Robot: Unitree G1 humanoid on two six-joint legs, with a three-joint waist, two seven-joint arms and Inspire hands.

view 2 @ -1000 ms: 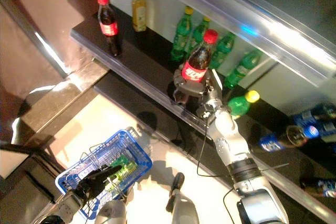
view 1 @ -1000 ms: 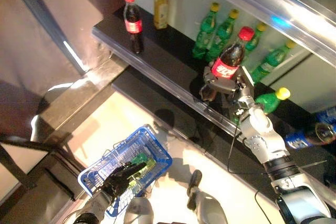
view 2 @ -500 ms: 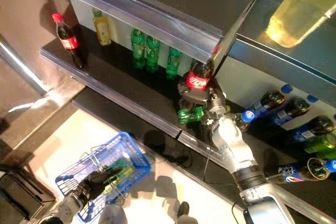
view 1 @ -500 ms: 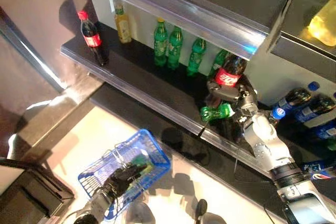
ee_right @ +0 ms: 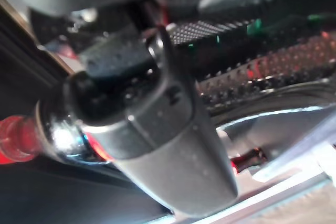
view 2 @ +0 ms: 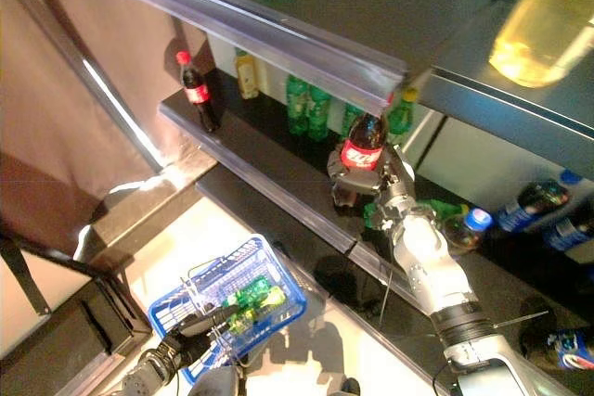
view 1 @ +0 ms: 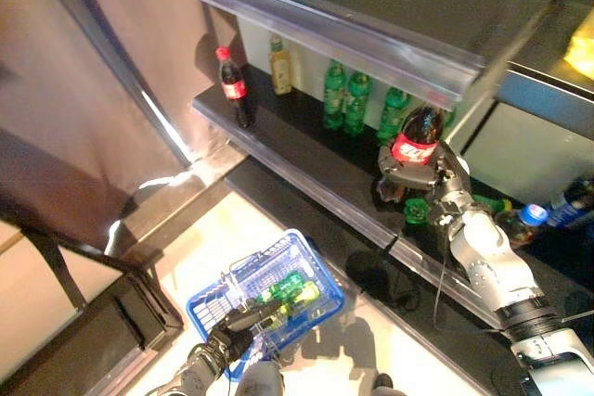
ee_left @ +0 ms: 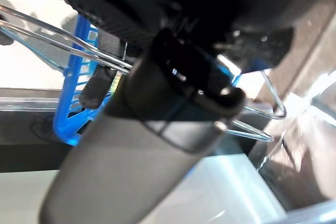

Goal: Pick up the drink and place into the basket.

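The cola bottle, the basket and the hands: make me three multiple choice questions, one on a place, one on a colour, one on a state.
1. Where is the cola bottle that the right hand holds?
A. at the shelf, under the upper ledge
B. inside the basket
C. on the floor

2. What colour is the basket?
A. red
B. blue
C. white

3. What is the left hand doing?
A. hanging open
B. pressing flat on the shelf
C. gripping the basket's wire handle

Answers: 1 A, the bottle is up by the shelf, far from the basket. 2 B, its rim is blue. 3 C, the left wrist view shows its fingers round the wire.
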